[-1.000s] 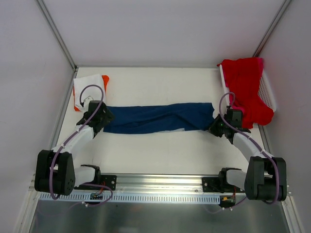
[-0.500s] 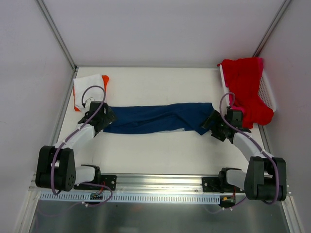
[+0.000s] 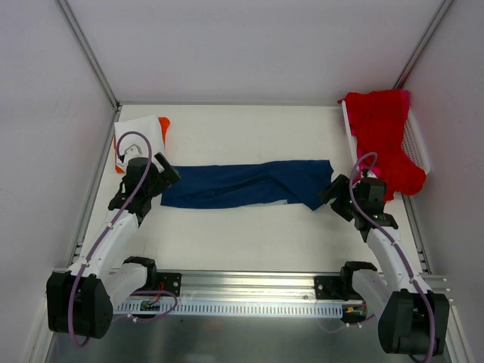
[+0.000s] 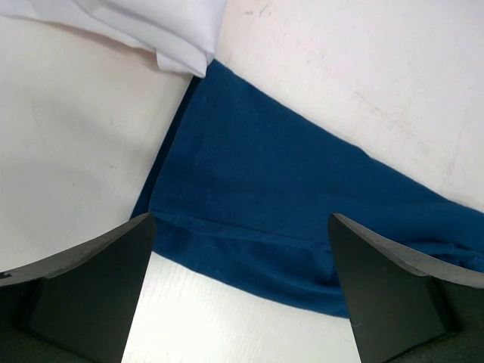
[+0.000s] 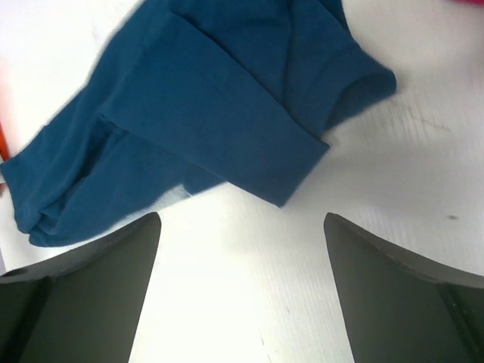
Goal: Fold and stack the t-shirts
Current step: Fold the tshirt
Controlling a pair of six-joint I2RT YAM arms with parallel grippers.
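Observation:
A navy t-shirt (image 3: 246, 184) lies folded into a long band across the table's middle; it also fills the left wrist view (image 4: 302, 212) and the top of the right wrist view (image 5: 204, 106). My left gripper (image 3: 160, 180) hovers open just off the shirt's left end, nothing between its fingers (image 4: 83, 287). My right gripper (image 3: 338, 195) is open too, lifted clear of the shirt's right end, over bare table. A folded white t-shirt (image 3: 140, 138) rests on an orange one (image 3: 164, 123) at the back left. Red t-shirts (image 3: 382, 136) with a pink edge (image 3: 407, 97) hang over the basket.
The white mesh basket (image 3: 417, 144) stands at the right edge against the wall. Metal frame rails run along the left and right sides of the table (image 3: 249, 242). The folded white shirt's corner (image 4: 174, 38) lies close to the navy shirt's left end.
Both grippers have let go of the navy shirt's ends and risen a little. The shirt stays flat where it was laid.

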